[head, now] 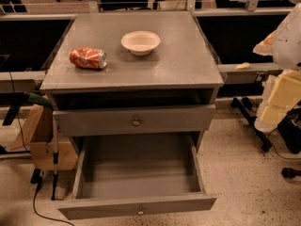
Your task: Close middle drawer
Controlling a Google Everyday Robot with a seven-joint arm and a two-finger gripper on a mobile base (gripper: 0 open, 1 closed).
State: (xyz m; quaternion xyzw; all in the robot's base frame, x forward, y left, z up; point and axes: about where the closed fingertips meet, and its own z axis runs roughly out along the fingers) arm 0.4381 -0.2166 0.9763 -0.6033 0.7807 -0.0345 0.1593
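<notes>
While middle drawer (138, 175) stands open, gripper (278, 102) far right

A crushed orange can (88, 58) lies on its side on the bench (188, 65), left of centre. A white bowl (140, 42) stands upright near it, further back, apart from the can. Under the top, the upper drawer (94, 121) carries a brass knob (136, 122). A cardboard box (40, 140) sits on the speckled floor (235, 173) at the left, with a thin pole (55, 159) and a black cable (40, 208) beside it. The gripper (277, 102) hangs at the right edge, off the bench.
</notes>
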